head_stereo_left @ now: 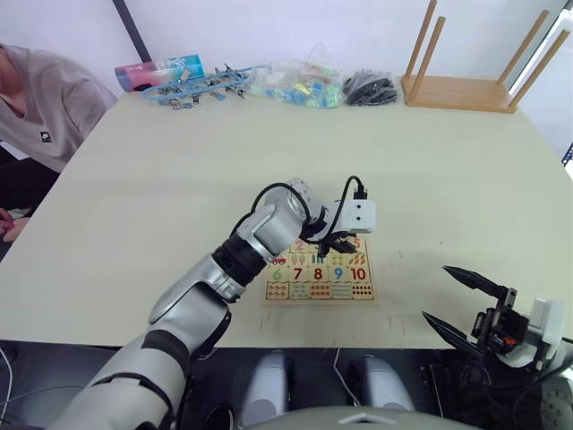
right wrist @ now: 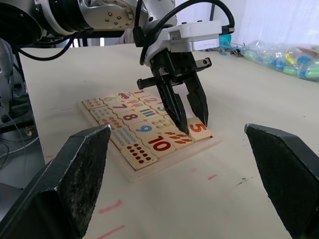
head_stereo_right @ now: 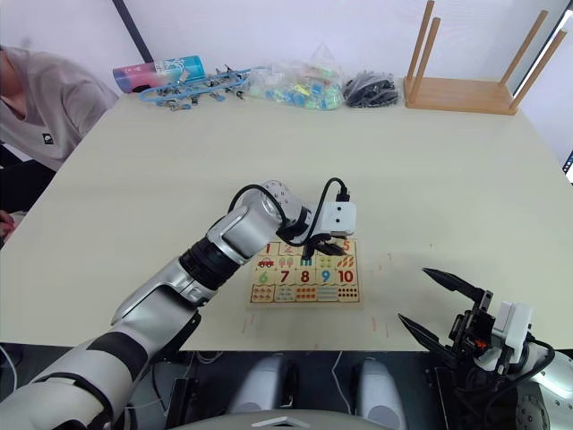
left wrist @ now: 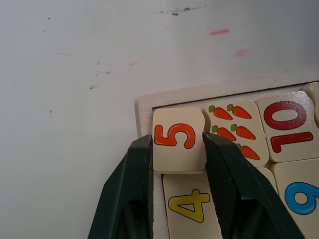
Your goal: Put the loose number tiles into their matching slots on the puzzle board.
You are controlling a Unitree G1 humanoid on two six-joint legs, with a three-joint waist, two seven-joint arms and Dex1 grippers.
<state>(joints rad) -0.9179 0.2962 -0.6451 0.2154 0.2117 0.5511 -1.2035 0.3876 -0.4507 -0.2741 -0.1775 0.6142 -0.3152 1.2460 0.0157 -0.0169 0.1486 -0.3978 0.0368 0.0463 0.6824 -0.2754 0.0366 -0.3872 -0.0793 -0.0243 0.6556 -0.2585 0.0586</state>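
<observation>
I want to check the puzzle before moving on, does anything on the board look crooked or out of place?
Yes, one tile. The 5 tile sits askew and slightly raised in the board's corner, the left gripper straddling it, beside the 4 tile. Neighbouring tiles lie flat.

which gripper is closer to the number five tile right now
Left. The left gripper has a finger on each side of the 5 tile at the corner of the puzzle board. The right gripper hangs open over the table's front right part, well away from the board.
</observation>
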